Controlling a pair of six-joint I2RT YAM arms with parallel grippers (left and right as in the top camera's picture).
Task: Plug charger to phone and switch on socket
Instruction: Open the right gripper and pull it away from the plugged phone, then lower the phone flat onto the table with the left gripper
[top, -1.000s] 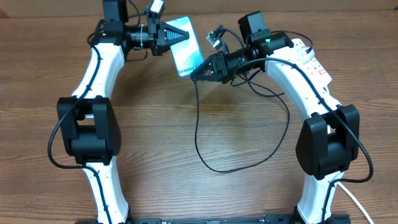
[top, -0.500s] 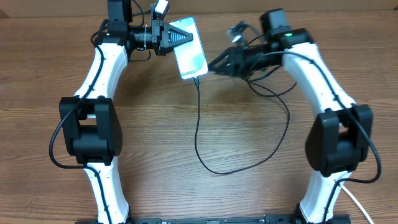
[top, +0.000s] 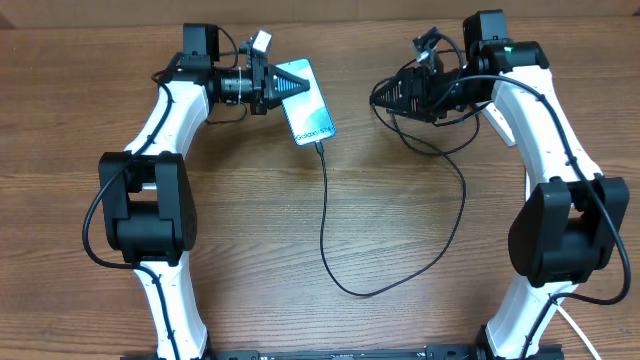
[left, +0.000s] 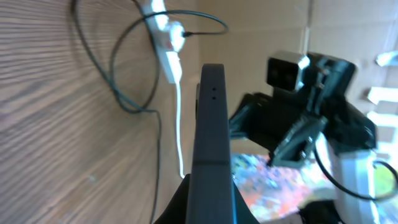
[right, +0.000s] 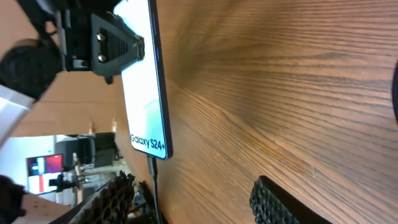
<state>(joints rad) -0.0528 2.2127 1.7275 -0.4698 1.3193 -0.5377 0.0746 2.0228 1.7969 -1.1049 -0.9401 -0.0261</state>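
Across the wooden tabletop (top: 250, 230) reach two white-and-black arms, the left arm (top: 165, 110) ending at the phone (top: 312, 108) and the right arm (top: 545, 110) ending well to the phone's right. The phone is at the far middle of the tabletop, its light blue screen showing and its "Galaxy S24+" lettering near its lower end. It is held tilted on edge; whether it touches the wood cannot be told.

Further right of the phone, beyond the right arm's end, lies the socket (left: 171, 46), a white strip with a thick white cord, seen clearly only from the left wrist.

From the phone's lower edge the charger (top: 325, 220) drops toward the near side, bends in a wide loop and climbs back to the right under the right arm. Its connector tip (right: 152, 167) meets the phone's bottom edge.

Over the phone's upper end the left gripper (top: 290, 85) is pinching it by its faces. Well right of the phone the right gripper (right: 193, 211) points at it, fingers spread with nothing between them.
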